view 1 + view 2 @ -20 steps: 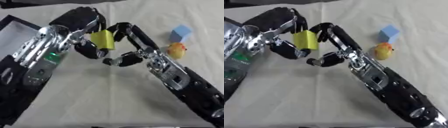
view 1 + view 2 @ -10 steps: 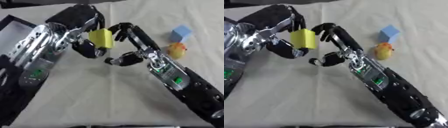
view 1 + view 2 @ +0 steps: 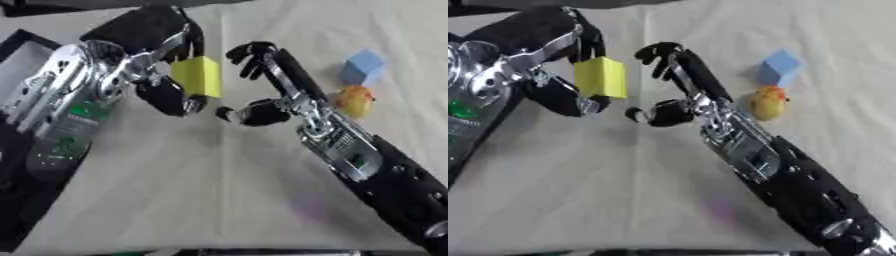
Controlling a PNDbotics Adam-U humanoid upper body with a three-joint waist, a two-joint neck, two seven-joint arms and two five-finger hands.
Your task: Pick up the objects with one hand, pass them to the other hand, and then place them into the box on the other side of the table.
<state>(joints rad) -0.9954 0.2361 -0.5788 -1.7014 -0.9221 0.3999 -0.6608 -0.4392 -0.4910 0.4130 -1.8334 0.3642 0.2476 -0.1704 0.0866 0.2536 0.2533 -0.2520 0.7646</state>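
The yellow block (image 3: 200, 76) sits above the counter (image 3: 175, 190), pinched between the thumb and curled fingers of the left hand (image 3: 166, 75). The right hand (image 3: 262, 80) is just beside it, fingers spread and thumb apart, with a small gap between it and the block, holding nothing. Judged from this, the pass is essentially made: the block rests with the left hand alone, and what is left for it is the carry to the box (image 3: 26, 42), whose dark edge shows at the left margin, and the drop into it.

Two more things wait on the right side of the counter: a blue cube (image 3: 362, 66) and, near it, a small orange-yellow fruit (image 3: 355, 100), perhaps an apple. Both lie untouched, so much of the task remains.

The box is mostly cut off and covered by the left arm, so its contents cannot be told. The left hand's fingers behind the block are hidden.
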